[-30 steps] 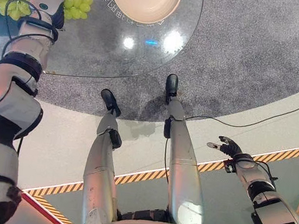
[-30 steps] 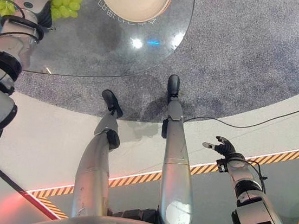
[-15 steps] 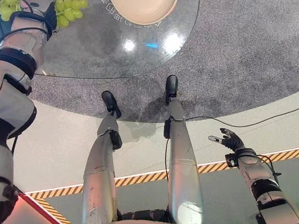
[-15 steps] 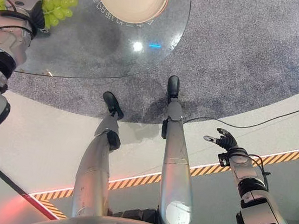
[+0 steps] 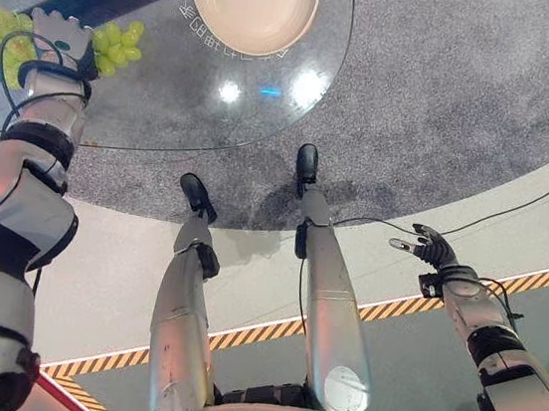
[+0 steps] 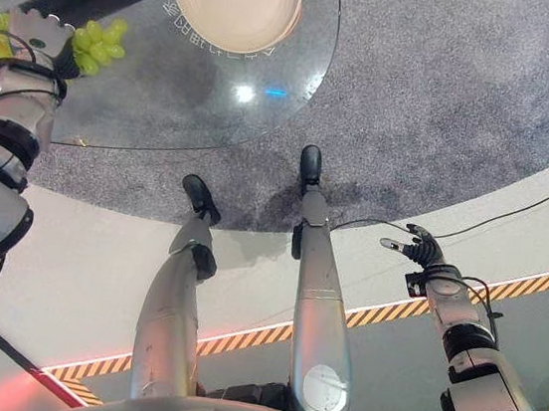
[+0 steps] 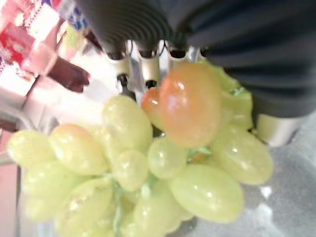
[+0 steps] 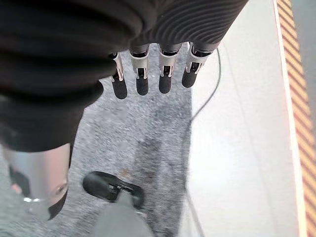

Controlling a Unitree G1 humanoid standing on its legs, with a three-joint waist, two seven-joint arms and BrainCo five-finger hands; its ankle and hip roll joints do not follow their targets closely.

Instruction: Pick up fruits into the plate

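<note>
Reaching out over the glass table [image 5: 167,102], the left hand [image 5: 60,34] has its fingers curled round a bunch of green grapes [image 5: 119,41], which sits at the table's far left edge, well apart from the cream plate [image 5: 251,2] further along the top. From the wrist you can see the grapes [image 7: 148,163] crowding right up under the fingers [image 7: 148,69], one of them blushed orange. The right hand [image 6: 415,248] hangs low at the robot's side over the floor, its fingers loosely spread and holding nothing. I'd judge that bunch soft and easily bruised (smooth skins, likely slippery too), and floppy, since grapes dangle from thin stems and can drop off singly. Best taken near the main stem or cradled around the middle, with a gentle squeeze, not pinched by one grape.
</note>
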